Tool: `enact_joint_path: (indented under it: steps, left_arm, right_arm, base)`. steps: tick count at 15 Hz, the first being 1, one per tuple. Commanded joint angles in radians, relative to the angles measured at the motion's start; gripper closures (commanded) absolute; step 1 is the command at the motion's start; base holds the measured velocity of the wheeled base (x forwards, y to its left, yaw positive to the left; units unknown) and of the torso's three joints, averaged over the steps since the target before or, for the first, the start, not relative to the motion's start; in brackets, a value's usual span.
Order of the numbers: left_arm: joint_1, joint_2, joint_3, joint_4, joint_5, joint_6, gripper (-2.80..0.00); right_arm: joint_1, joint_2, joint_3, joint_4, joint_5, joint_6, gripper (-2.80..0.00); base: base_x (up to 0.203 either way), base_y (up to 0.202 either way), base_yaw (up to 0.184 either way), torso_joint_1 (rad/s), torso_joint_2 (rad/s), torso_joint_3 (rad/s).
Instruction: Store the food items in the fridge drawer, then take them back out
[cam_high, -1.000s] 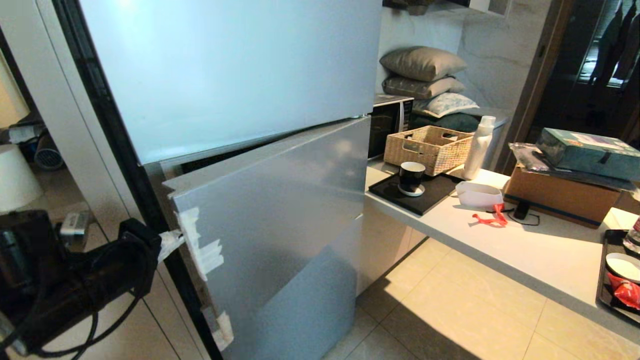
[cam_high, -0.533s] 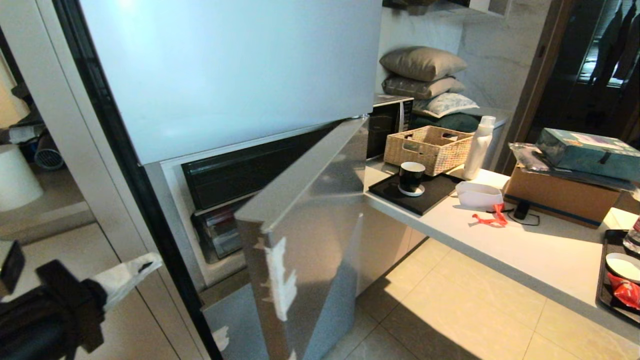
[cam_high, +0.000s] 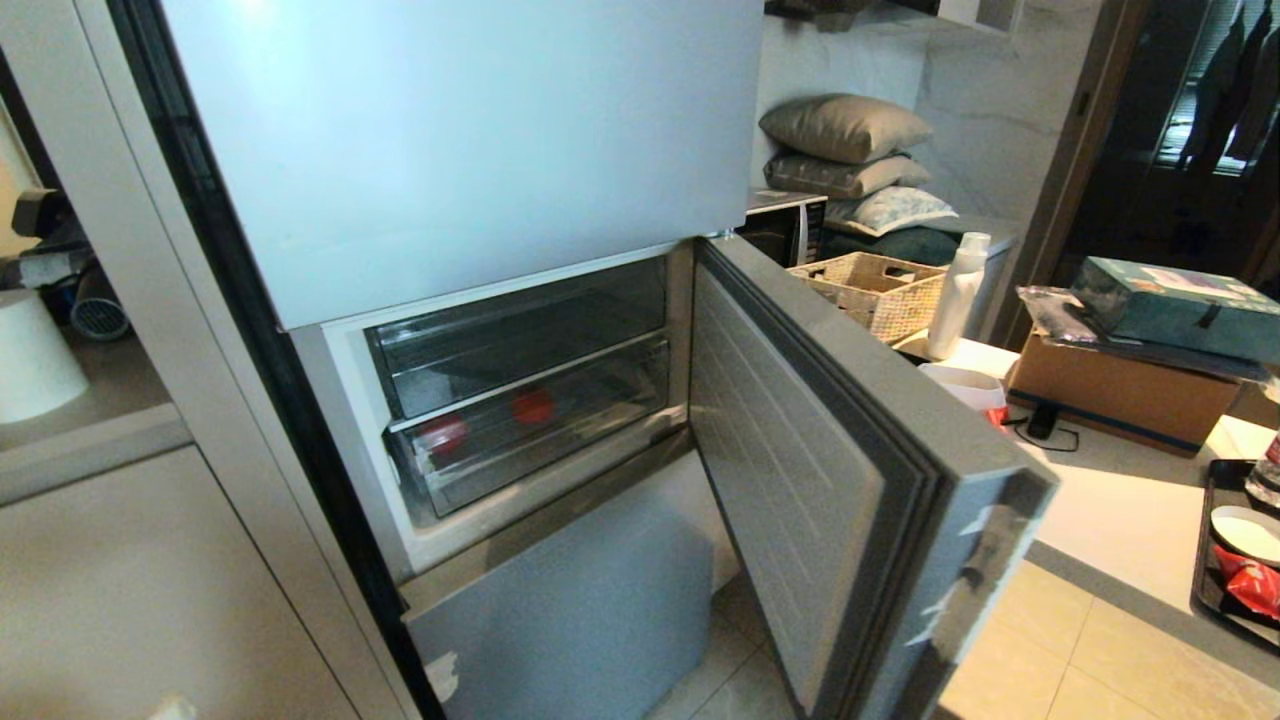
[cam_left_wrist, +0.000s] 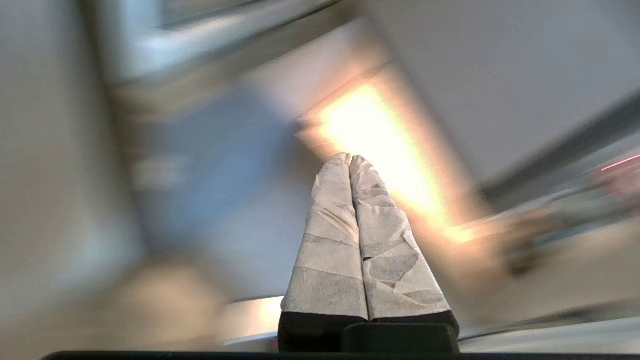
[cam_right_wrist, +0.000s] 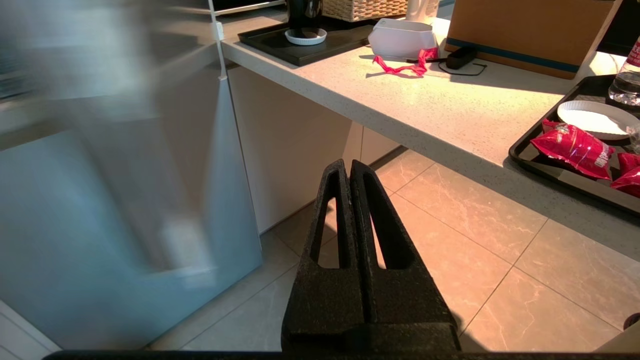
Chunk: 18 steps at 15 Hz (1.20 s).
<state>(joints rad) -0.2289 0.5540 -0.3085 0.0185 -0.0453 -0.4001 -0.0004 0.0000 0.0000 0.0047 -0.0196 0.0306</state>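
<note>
**Observer:** What has changed on your screen?

**Me:** The middle fridge door (cam_high: 820, 470) has swung wide open toward the desk (cam_high: 1110, 500); a second ago it was barely ajar. My left gripper (cam_left_wrist: 350, 159), which was at the door's taped edge, is almost gone from the head view, just its fingertips showing at the bottom edge. Its wrapped fingers (cam_left_wrist: 330, 260) are pressed together on nothing.

**Observer:** And the food?

**Me:** I see two red food items (cam_high: 532, 405) through the clear front of the lower fridge drawer (cam_high: 530, 430), one toward the middle, the other (cam_high: 443, 434) near its left end. The drawer looks pushed in.

**Observer:** So storing is done?

**Me:** I'd judge so. What's left is taking them out: pull that drawer, then reach in.

**Observer:** The right arm?

**Me:** Parked low over the floor, right gripper (cam_right_wrist: 350, 165) closed and empty.
</note>
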Motion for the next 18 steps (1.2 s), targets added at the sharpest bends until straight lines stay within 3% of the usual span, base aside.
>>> enact_joint_path:
  steps: [1,3,5,6,8,10,12,13,18]
  left_arm:
    - [0.0,-0.098,0.114,0.022,0.124,0.368,0.0]
    - [0.004,-0.151,0.217,0.027,0.205,0.474,0.0]
    - [0.014,-0.18,0.241,0.054,0.22,0.489,0.0]
    - [0.056,-0.182,0.238,0.065,0.221,0.49,0.0]
    - [0.226,-0.199,0.236,0.073,0.218,0.495,0.0]
    - [0.367,-0.254,0.24,0.067,0.175,0.545,0.0]
    - [0.375,-0.27,0.276,0.022,-0.006,0.574,0.0]
    - [0.359,-0.272,0.289,-0.003,-0.047,0.576,0.0]
    - [0.346,-0.273,0.299,0.003,0.02,0.525,0.0]
  right_arm:
    - [0.0,0.0,0.0,0.0,0.0,0.0,0.0]
    - [0.0,0.002,0.0,0.0,0.0,0.0,0.0]
    - [0.0,0.0,-0.002,0.0,0.0,0.0,0.0]
    - [-0.001,0.002,0.0,0.0,0.0,0.0,0.0]
    - [-0.001,0.002,0.0,0.0,0.0,0.0,0.0]
    - [0.0,0.002,0.0,0.0,-0.002,0.0,0.0]
    - [0.0,0.0,-0.001,-0.001,-0.001,-0.002,0.0]
    - [-0.001,0.0,0.0,0.0,-0.002,0.0,0.0]
    - [0.0,0.001,0.0,0.0,-0.002,0.0,0.0]
  base:
    - [0.0,0.0,0.0,0.0,0.0,0.0]
    - [0.0,0.0,0.0,0.0,0.0,0.0]
    - [0.0,0.0,0.0,0.0,0.0,0.0]
    - [0.0,0.0,0.0,0.0,0.0,0.0]
    - [0.0,0.0,0.0,0.0,0.0,0.0]
    - [0.0,0.0,0.0,0.0,0.0,0.0]
    - [0.0,0.0,0.0,0.0,0.0,0.0]
    - [0.0,0.0,0.0,0.0,0.0,0.0]
    - [0.0,0.0,0.0,0.0,0.0,0.0]
